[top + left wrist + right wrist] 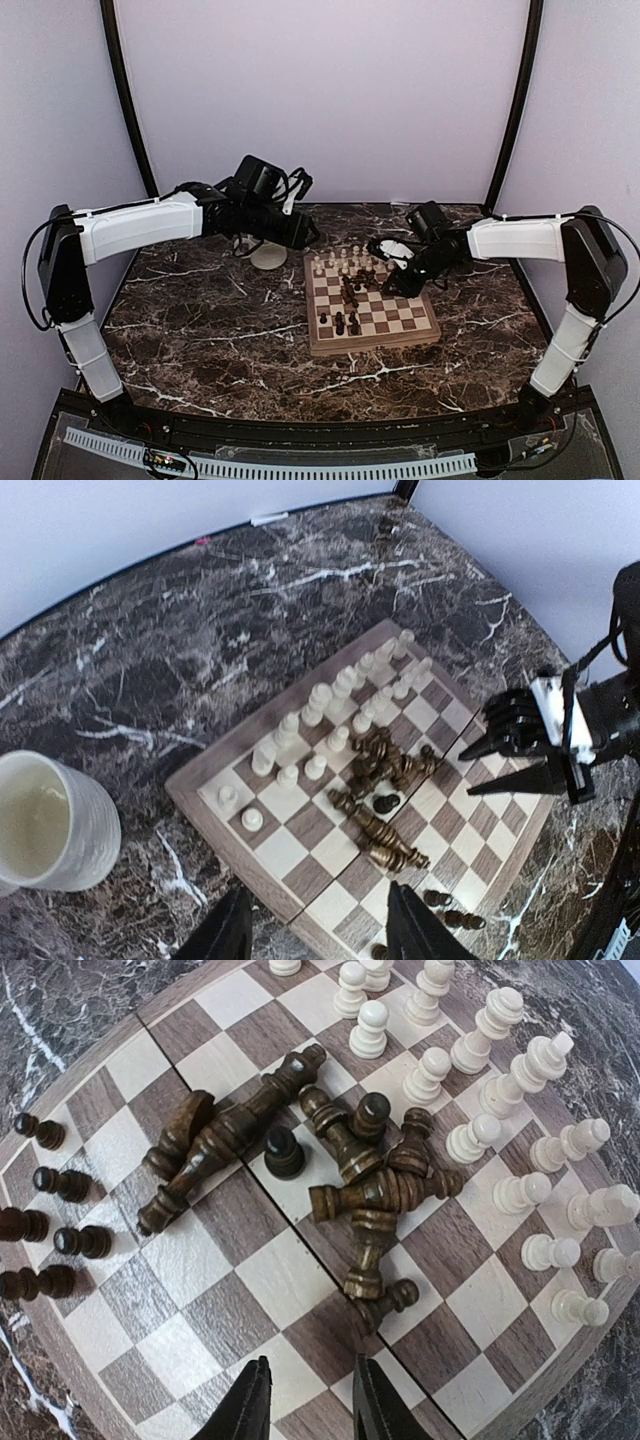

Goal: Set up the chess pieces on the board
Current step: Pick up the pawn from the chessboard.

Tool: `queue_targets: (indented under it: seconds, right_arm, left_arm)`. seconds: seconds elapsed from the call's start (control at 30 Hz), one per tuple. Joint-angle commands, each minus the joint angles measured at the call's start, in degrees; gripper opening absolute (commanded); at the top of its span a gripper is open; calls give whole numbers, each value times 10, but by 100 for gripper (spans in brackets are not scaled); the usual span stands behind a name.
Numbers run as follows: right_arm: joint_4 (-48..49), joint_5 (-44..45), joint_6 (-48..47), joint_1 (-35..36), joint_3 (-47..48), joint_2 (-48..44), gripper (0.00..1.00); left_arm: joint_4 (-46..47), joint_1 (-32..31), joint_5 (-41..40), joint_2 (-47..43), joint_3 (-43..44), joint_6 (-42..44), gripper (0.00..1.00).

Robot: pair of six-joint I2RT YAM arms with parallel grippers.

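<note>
Dark marble tabletop (200, 340) veined in white, pale walls all round, and the board (375, 346) sits mid-table, a touch toward the right arm. The white pieces (345, 263) stand upright in two rows along the far side, tidy enough. The dark pieces (350, 1185) are another story: a heap of them lies toppled across the centre squares, crossing one another, with one small dark pawn (284, 1152) upright in the thick of it. A handful more dark pawns (62, 1184) sit along the board's near edge. Over to the right gripper (305, 1405): it hangs over the right-hand side of the board, fingers partly open with a modest gap and nothing between them. The heap lies just ahead of its tips, and the nearest fallen piece (385, 1300) sits just beyond the finger on the right of the wrist view, apart from it. Whether those tips touch the wood, I cannot tell. Now the left gripper (318, 932): held above the table by the board's far left corner, jaws half open and empty. From its own camera the board's edge runs between the fingers and the dark heap lies well ahead. A cream mug (50, 825) stands on the marble near that corner, apart from the board.
</note>
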Motion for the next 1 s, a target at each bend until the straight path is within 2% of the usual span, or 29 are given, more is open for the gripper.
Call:
queue_targets:
  seconds: [0.0, 0.27, 0.97]
  right_arm:
    - [0, 38, 37, 7, 52, 43, 30]
    - [-16, 43, 59, 7, 93, 94, 29]
    - [-4, 88, 72, 6, 51, 99, 32]
  left_arm:
    - [63, 5, 31, -21, -52, -29, 48]
    - [60, 5, 22, -44, -61, -7, 48]
    - [56, 6, 30, -39, -60, -3, 48]
